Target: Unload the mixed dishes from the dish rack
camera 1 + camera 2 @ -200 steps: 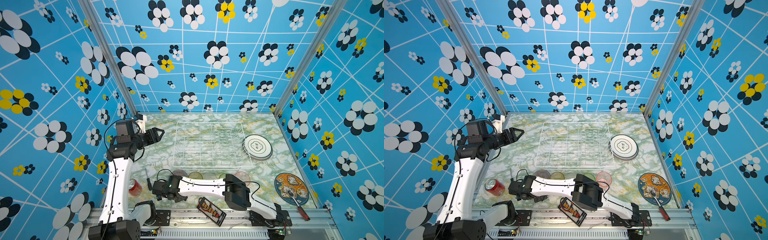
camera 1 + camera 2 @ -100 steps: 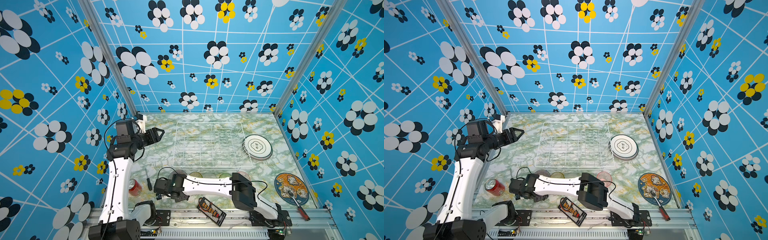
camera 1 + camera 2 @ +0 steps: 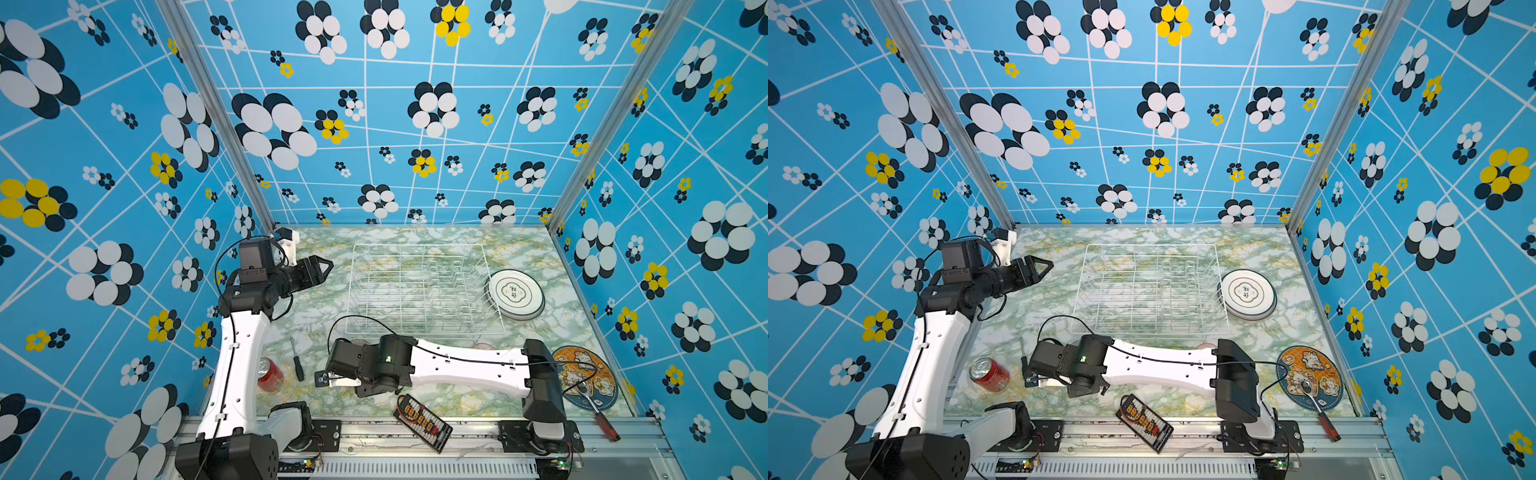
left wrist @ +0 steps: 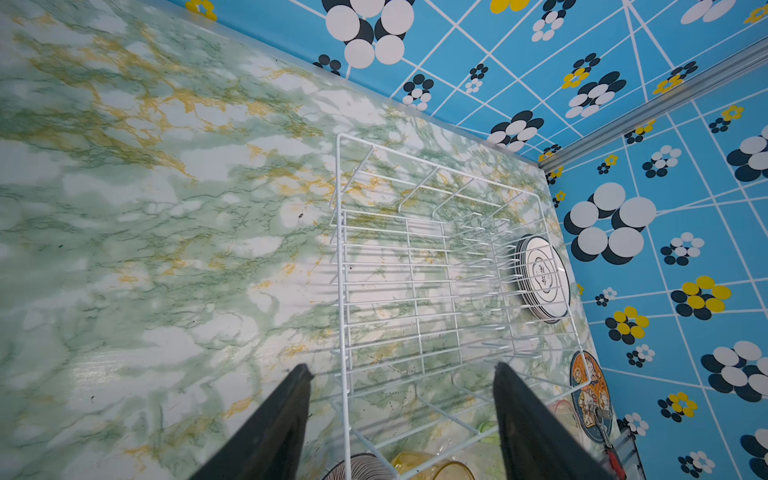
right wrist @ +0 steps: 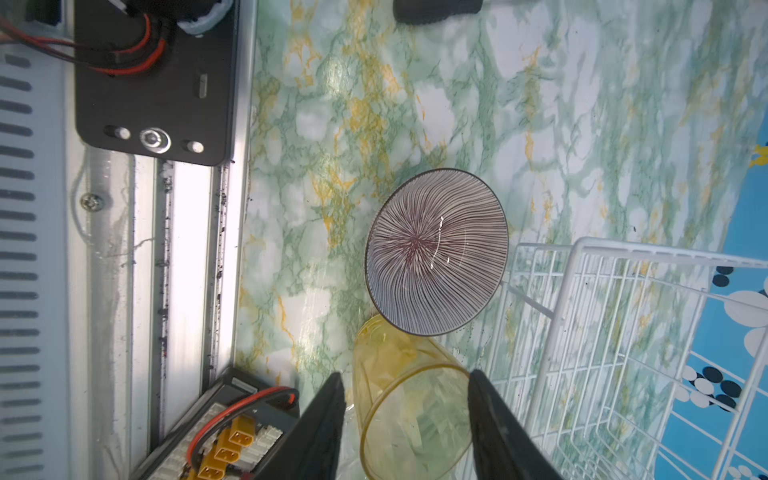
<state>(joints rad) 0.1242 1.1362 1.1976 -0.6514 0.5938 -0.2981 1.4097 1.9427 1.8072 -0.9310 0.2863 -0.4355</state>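
In both top views I see the dish rack (image 3: 415, 246) with nothing in it, mid-table (image 3: 316, 316), and the plates (image 3: 514, 293) stacked flat just beside its right end. My right arm (image 3: 457, 365) lies across the strip in front of the rack and hides its own claw. A sliver of the striped bowl (image 3: 358, 343) shows past the wrist. The left gripper (image 3: 328, 266) hangs over bare table left of the rack, well apart from every dish.

From the left wrist, the left gripper (image 4: 401, 368) stands wide with nothing between its jaws, looking along the rack (image 4: 338, 249).

From the right wrist, the right gripper (image 5: 406, 373) is over the yellow tumbler (image 5: 415, 419), which sits on the table just beside the bowl (image 5: 436, 251), in front of the rack, mouth towards the camera. The jaws are parted less than the rim's width, though they look wider from here: I see a gap on one side, while the other jaw meets the rim in the picture, touching or not I cannot tell. I judge it unclamped.

The tumbler looks light, thin-walled and slick, so I expect it to flex or skate if squeezed hard. I would hold it across the wall just under the rim. The bowl looks heavier and brittle, so I would pinch its rim
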